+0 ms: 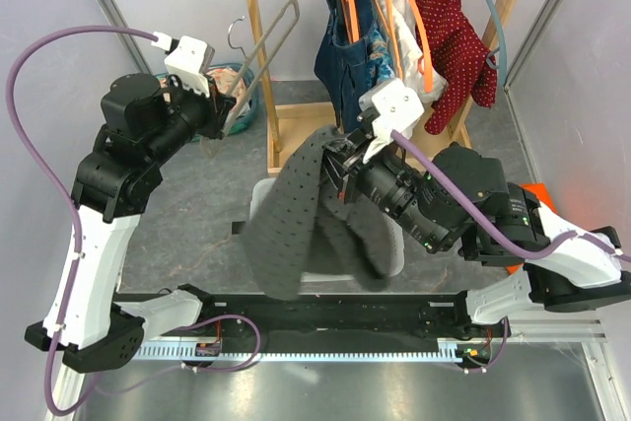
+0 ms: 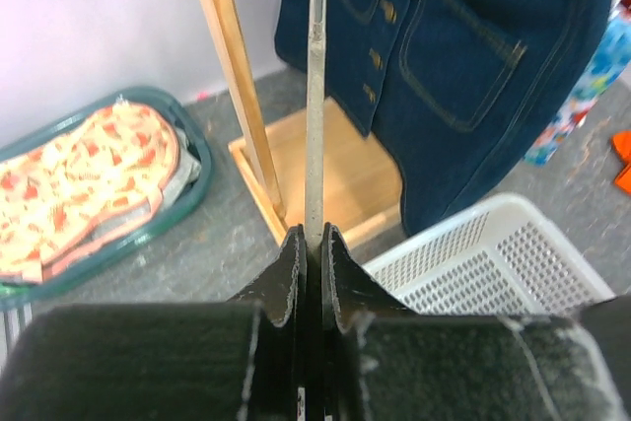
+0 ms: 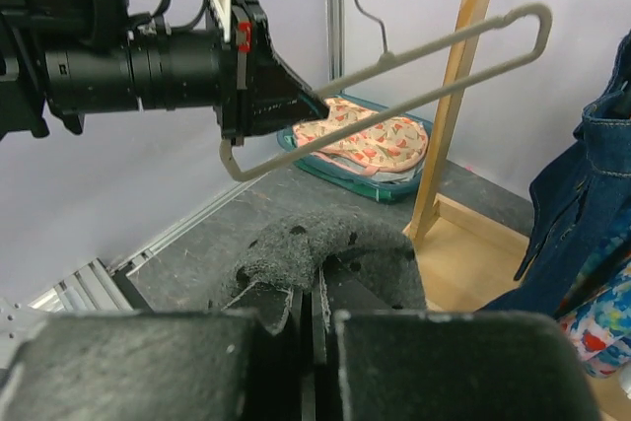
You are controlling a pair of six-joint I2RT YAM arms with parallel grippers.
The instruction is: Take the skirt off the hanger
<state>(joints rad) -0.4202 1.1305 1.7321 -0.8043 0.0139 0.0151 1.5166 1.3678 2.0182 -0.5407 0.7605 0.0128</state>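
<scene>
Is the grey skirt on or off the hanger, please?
Off: the hanger sits bare in the left tool; the right tool holds the skirt.

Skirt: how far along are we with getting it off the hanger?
Separation looks done: the hanger is bare in the shut left tool. In hand: the grey skirt hangs from the shut right tool, clear of the hanger. Left: probably setting both down.

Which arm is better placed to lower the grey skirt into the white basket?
Right. The right gripper is already shut on the grey skirt, which appears to hang over the white basket. The left gripper is shut on the bare hanger, held off to the side.
</scene>
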